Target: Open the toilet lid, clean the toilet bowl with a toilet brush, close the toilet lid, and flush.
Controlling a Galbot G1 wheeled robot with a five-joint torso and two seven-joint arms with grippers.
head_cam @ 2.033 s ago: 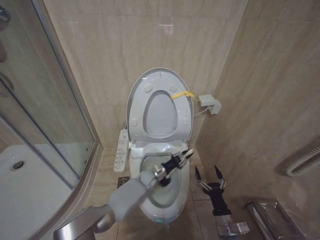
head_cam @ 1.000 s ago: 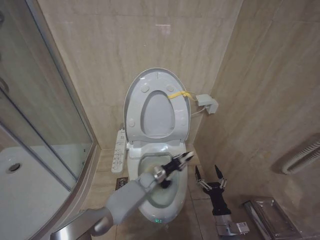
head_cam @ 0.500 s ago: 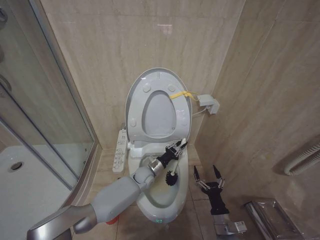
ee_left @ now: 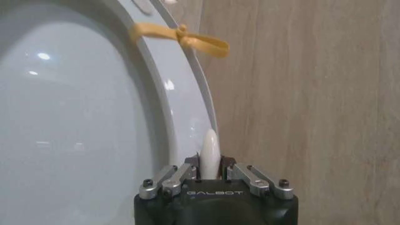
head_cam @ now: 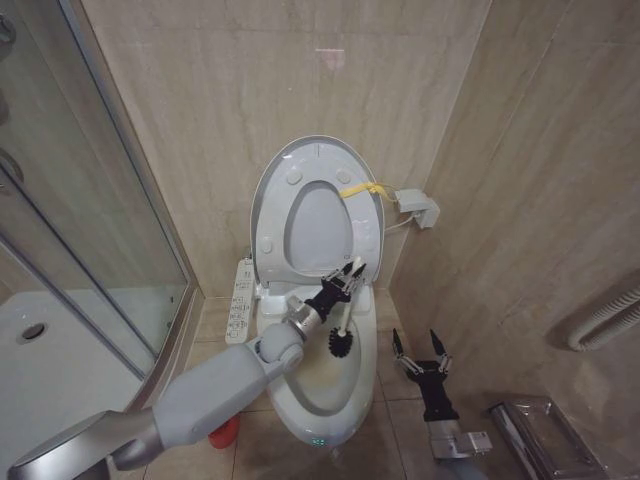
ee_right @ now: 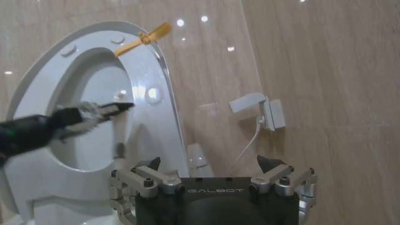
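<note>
The toilet lid [head_cam: 318,225] stands raised against the back wall, seen through the hole of the raised seat ring [head_cam: 268,225], with a yellow strip [head_cam: 358,188] at their edge. My left gripper [head_cam: 347,272] is over the back of the toilet bowl [head_cam: 366,385] and is shut on the pale handle of the toilet brush [head_cam: 342,344]. The dark brush head hangs above the bowl's hollow. In the left wrist view the handle tip [ee_left: 210,145] sticks out between the shut fingers [ee_left: 175,173]. My right gripper [head_cam: 418,345] waits low beside the bowl, open and holding nothing.
A long white button panel [head_cam: 240,298] hangs on the bowl's left side. A glass shower wall [head_cam: 100,220] and white tray [head_cam: 40,380] lie to the left. A white wall box [head_cam: 420,208] sits right of the lid. A red pot [head_cam: 223,432] stands on the floor.
My left gripper has lifted the brush up and back, from deep in the bowl to above its rear rim. The right gripper has stayed put. The camera shifted slightly.
</note>
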